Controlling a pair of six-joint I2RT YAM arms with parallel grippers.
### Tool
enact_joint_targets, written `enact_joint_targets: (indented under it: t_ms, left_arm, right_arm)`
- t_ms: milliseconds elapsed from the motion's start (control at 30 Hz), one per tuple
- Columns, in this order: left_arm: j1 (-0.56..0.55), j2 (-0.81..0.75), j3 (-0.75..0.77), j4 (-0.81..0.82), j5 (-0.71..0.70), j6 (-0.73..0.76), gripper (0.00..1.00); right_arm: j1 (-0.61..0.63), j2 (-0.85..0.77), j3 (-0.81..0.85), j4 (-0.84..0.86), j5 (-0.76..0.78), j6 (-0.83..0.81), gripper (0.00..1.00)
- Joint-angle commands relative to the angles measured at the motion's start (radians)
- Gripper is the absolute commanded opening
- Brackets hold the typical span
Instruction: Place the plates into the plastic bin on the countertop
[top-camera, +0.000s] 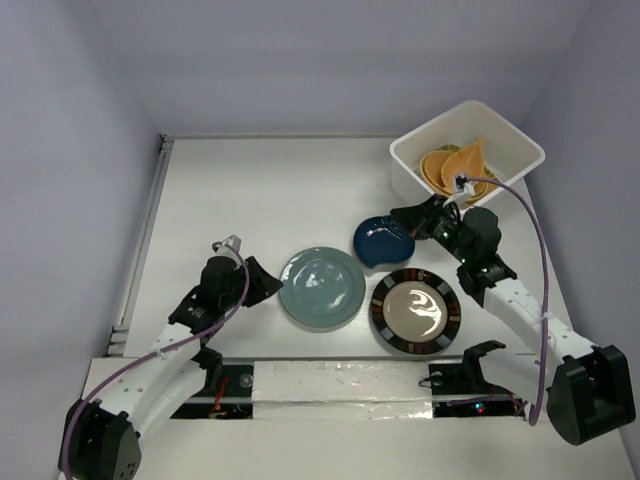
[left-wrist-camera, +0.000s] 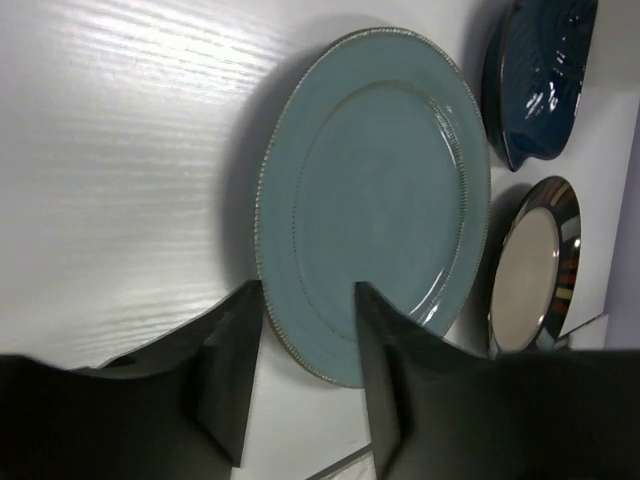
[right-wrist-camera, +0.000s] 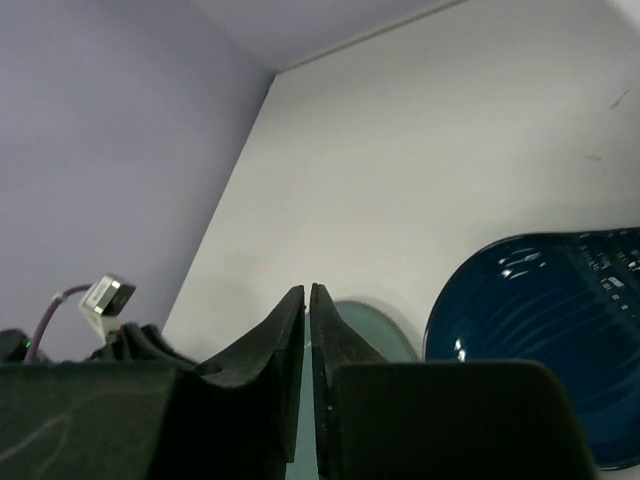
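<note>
Three plates are seen lying flat on the countertop (top-camera: 230, 190). The grey-blue plate (top-camera: 322, 288) is in the middle. The black-rimmed plate (top-camera: 415, 312) is just beside it on the right, and the dark-blue leaf plate (top-camera: 380, 240) is behind them. The plastic bin (top-camera: 405, 172) is at the far right corner, and orange plates (top-camera: 450, 168) are seen inside it.

The left gripper (left-wrist-camera: 305, 295) is held at the left edge of the grey-blue plate. Its jaws are apart, and the plate's rim is seen in the gap between them. Nothing is squeezed yet.

The right gripper (right-wrist-camera: 307, 292) is held high above the dark-blue leaf plate, on the side nearer the bin. Its jaws are almost pressed together, with only a thin slit left. Nothing is seen between them.

The plates are thought to be hard and a bit heavy. They look shiny, so they are likely to be slippery. They could be chipped or cracked if dropped.

Because each plate lies flat, only the rim can be grabbed. One finger is best slid under the raised edge and one put on top. The little bumps around the grey-blue plate's rim may help the hold. A firm squeeze is needed, because a plate held by one edge is likely to tip down.
</note>
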Motion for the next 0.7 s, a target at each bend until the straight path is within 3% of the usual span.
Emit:
enact_joint_targets:
  t_ms: [0,133,200,667]
  left_arm:
    - [-0.004,-0.013,-0.028,0.089,-0.016,-0.093,0.41]
    - [-0.004,0.036,-0.061,0.134,-0.042,-0.092,0.56]
    - [-0.004,0.077,-0.082,0.189,-0.025,-0.085,0.57]
    - [-0.004,0.257,-0.183,0.520,0.071,-0.055,0.48]
  right_arm:
    - [0.032,-0.003,-0.019,0.089,-0.093,-0.038,0.14]
    - [0.050,0.030,-0.035,0.137,-0.180,-0.041,0.18]
    - [0.059,0.042,-0.040,0.154,-0.199,-0.044,0.19]
    - [0.078,0.080,-0.055,0.201,-0.220,-0.037,0.21]
